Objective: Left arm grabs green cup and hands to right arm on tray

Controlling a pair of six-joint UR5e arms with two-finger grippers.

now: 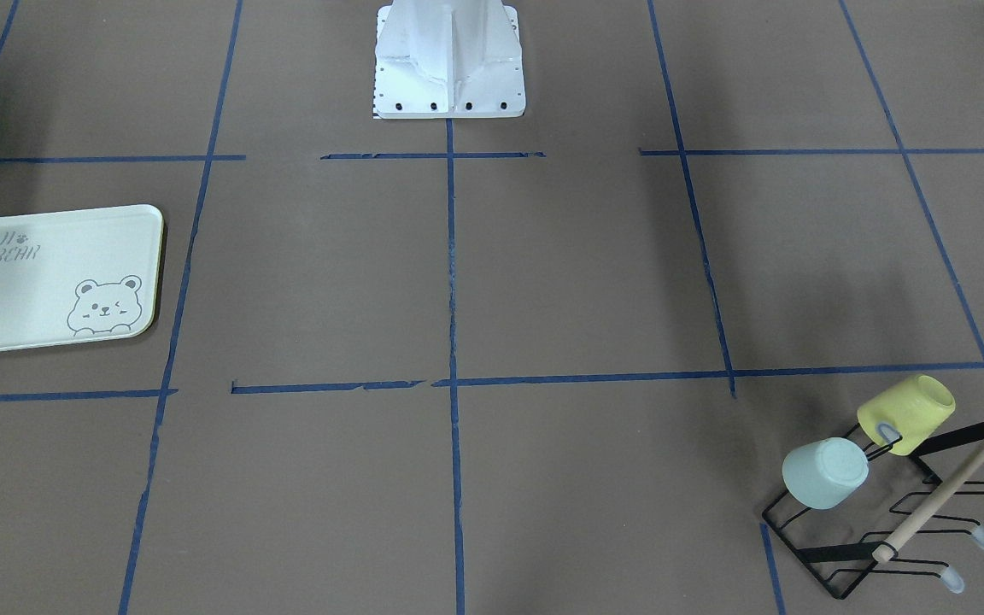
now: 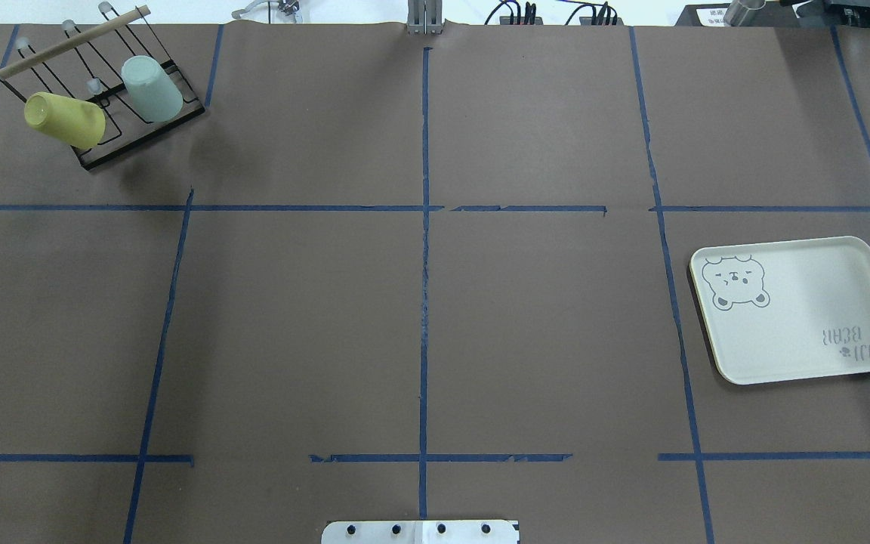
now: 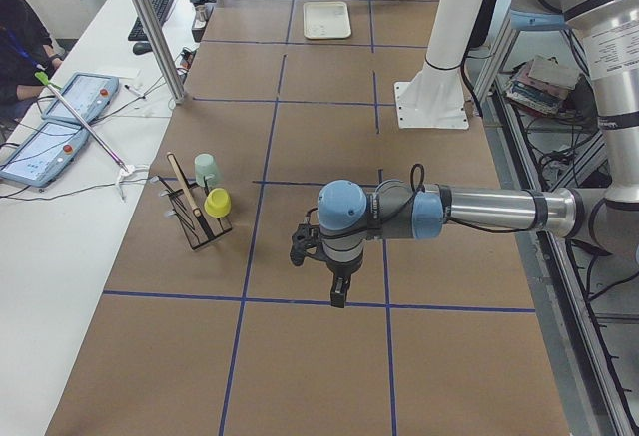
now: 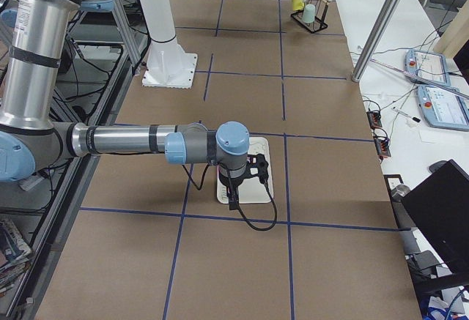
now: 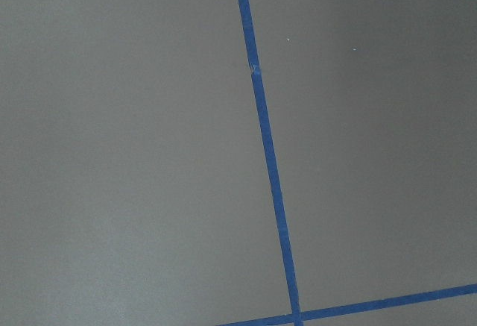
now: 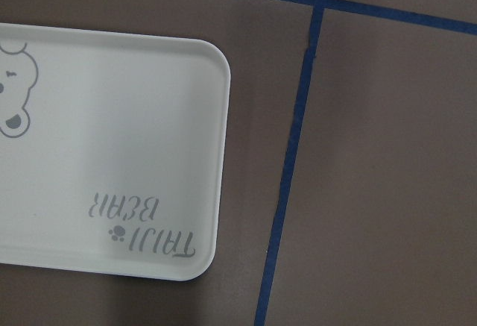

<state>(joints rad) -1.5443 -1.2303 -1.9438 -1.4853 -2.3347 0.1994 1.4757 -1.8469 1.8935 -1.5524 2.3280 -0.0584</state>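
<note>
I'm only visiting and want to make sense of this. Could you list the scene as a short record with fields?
Green cup: bottom up on the rack, untouched
Yellow cup: tilted on the same rack, next to it
Tray: nothing on it, at the opposite end of the table
Left end effector: above bare table, short of the rack
Right end effector: above bare table, just past the tray's outer end
Open or shut: cannot tell for either

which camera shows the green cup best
Exterior front-facing: the green cup is largest there, hung mouth-down on the rack beside the yellow cup. Overhead shows it smaller; both side views show it tiny; neither wrist camera shows it.
</note>
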